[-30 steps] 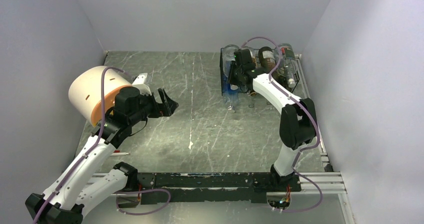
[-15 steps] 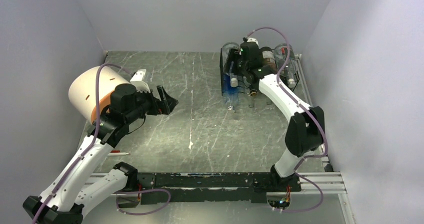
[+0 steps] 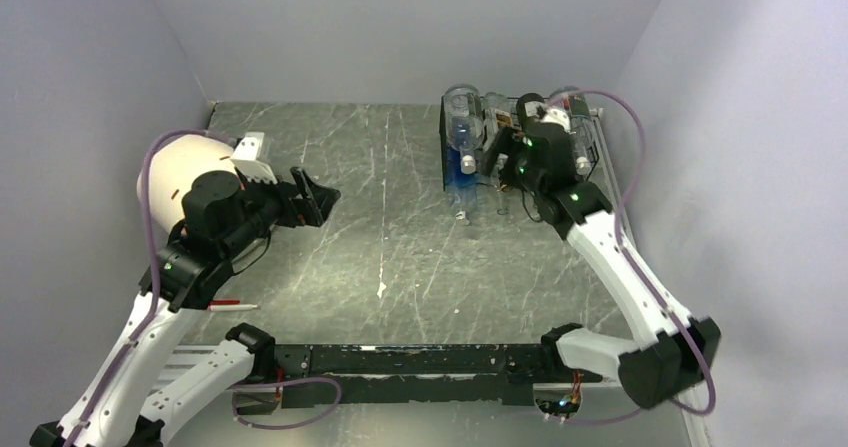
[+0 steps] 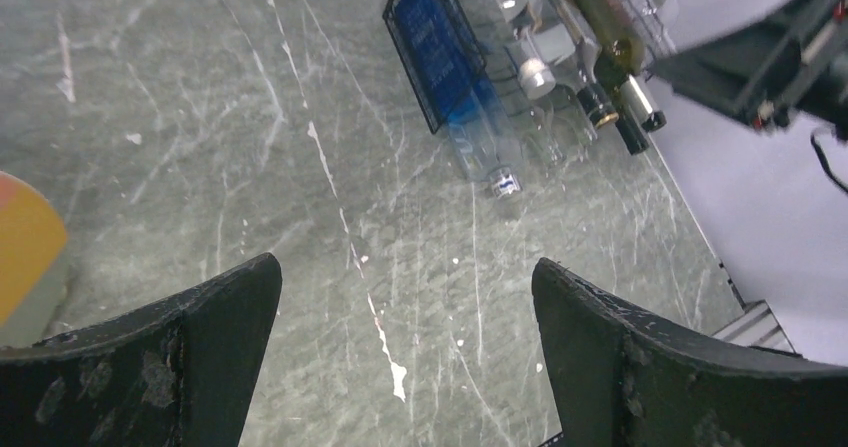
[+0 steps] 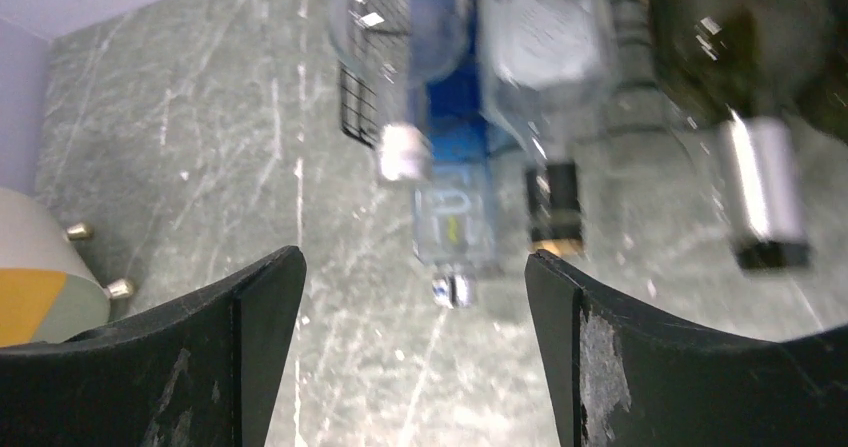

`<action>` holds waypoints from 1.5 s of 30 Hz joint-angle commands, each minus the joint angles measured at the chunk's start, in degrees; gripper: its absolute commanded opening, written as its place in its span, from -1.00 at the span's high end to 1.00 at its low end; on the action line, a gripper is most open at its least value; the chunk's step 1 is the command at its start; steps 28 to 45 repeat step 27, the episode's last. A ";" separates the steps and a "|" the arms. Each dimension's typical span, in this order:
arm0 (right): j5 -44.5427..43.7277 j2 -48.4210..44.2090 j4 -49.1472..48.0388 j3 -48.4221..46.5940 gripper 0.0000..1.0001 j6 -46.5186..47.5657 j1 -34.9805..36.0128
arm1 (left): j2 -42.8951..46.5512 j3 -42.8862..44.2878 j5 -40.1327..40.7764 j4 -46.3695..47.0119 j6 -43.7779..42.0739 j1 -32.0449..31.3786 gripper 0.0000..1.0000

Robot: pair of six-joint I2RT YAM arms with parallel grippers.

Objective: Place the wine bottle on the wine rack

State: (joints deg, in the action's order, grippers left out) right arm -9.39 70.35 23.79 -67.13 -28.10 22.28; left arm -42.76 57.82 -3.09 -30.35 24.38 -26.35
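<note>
The black wire wine rack (image 3: 446, 139) stands at the table's back right, with several bottles lying in it, necks toward me. A wine bottle with a black and gold neck (image 5: 553, 202) lies in the rack's middle, beside a blue bottle (image 5: 455, 217) and a dark bottle with a silver neck (image 5: 760, 192). My right gripper (image 3: 498, 159) hovers just in front of the bottle necks, open and holding nothing (image 5: 415, 267). Far off at mid left, my left gripper (image 3: 318, 195) is open and empty above bare table (image 4: 405, 277). The left wrist view shows the rack (image 4: 412, 29) from the side.
A round white and orange tub (image 3: 185, 182) with small feet lies on its side behind the left arm. Pale walls close in on three sides. A metal rail (image 3: 642, 297) runs along the right edge. A thin red-tipped stick (image 3: 235, 305) lies near the left arm.
My right gripper has opened and drawn back to the right from the rack, leaving the bottle lying there; its elbow swung toward the near edge. The left arm drifted slightly left.
</note>
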 commanded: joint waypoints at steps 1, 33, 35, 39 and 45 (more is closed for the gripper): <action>-9.12 -10.94 11.35 5.84 -0.71 -5.86 -0.14 | 2.80 4.30 4.00 -3.50 -1.61 -0.11 -1.00; -21.10 -43.68 33.30 -7.44 -0.76 -2.68 -0.13 | 13.03 21.63 7.98 -12.97 -12.60 -0.11 -0.96; -21.10 -43.68 33.30 -7.44 -0.76 -2.68 -0.13 | 13.03 21.63 7.98 -12.97 -12.60 -0.11 -0.96; -21.10 -43.68 33.30 -7.44 -0.76 -2.68 -0.13 | 13.03 21.63 7.98 -12.97 -12.60 -0.11 -0.96; -21.10 -43.68 33.30 -7.44 -0.76 -2.68 -0.13 | 13.03 21.63 7.98 -12.97 -12.60 -0.11 -0.96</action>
